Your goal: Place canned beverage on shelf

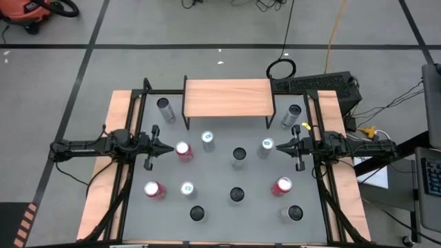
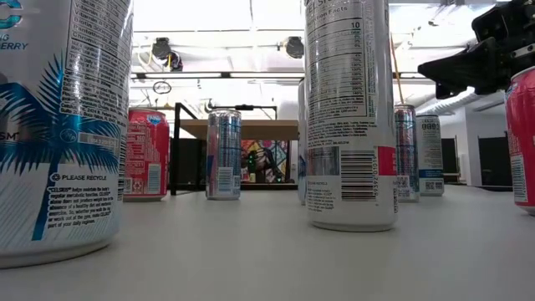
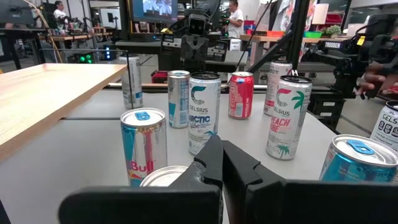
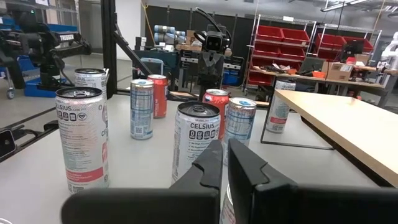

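A: Two claws are in view. How are they held?

B: The left claw [image 1: 167, 149] is held with its fingers pressed together on nothing, in front of the shelf [image 1: 227, 98] and toward its left end. A red can [image 1: 183, 150] is stood just off its tip. The right claw [image 1: 279, 145] is mirrored toward the shelf's right end, likewise closed up and empty, with a blue-topped can [image 1: 266, 147] just off its tip.

A: And where are the beverages found?

B: About a dozen cans are stood upright on the bench [image 1: 213, 172]. Most are spread in front of the shelf, and one is set beside each of its ends. None is seen on the wooden top.

A: How is such a can expected to handle?

B: A smooth, thin metal wall is to be assumed: stiff enough if the can is full, easily dented if squeezed hard, and likely slippery. The slim body is judged easy to tip. A hold across the middle of the body is advised, with the fingers spread first. The can is best kept upright while it is lifted to the shelf top.
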Robot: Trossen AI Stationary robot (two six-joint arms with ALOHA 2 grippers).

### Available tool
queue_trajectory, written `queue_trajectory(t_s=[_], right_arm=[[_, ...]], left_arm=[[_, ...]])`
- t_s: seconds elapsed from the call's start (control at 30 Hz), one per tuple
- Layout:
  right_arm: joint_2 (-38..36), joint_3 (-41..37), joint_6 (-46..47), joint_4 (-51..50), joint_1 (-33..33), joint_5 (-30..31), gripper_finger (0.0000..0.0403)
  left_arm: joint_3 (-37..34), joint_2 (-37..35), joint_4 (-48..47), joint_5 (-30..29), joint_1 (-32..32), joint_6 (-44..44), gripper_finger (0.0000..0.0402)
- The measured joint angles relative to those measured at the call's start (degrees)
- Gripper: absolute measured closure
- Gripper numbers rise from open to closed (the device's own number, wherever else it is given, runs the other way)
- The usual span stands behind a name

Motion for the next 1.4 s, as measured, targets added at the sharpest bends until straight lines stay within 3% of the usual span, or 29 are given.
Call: queue_trajectory(t_s=[0.63,0.73,0.93,1.17,1.4], right_arm=[[0.0,2.8,-1.2,0.7,0.1,1.2,0.0403],[0.1,7.0,-1.1,0.3,0.1,0.1,0.0403],[2.8,19.5,-1.1,-9.8,0.1,-0.1,0.0403],[10.1,34.1,-1.4,-22.8,0.1,0.1,0.0403],[18.4,44.9,-0.9,-28.4,0.1,0.0,0.0403]], left_arm=[[0.0,0.0,0.0,0.0,0.0,0.0,0.0402],[0.0,0.0,0.0,0.0,0.0,0.0,0.0402],[0.0,0.0,0.0,0.0,0.0,0.0,0.0402],[0.0,0.0,0.0,0.0,0.0,0.0,0.0402],[0.0,0.0,0.0,0.0,0.0,0.0,0.0402]])
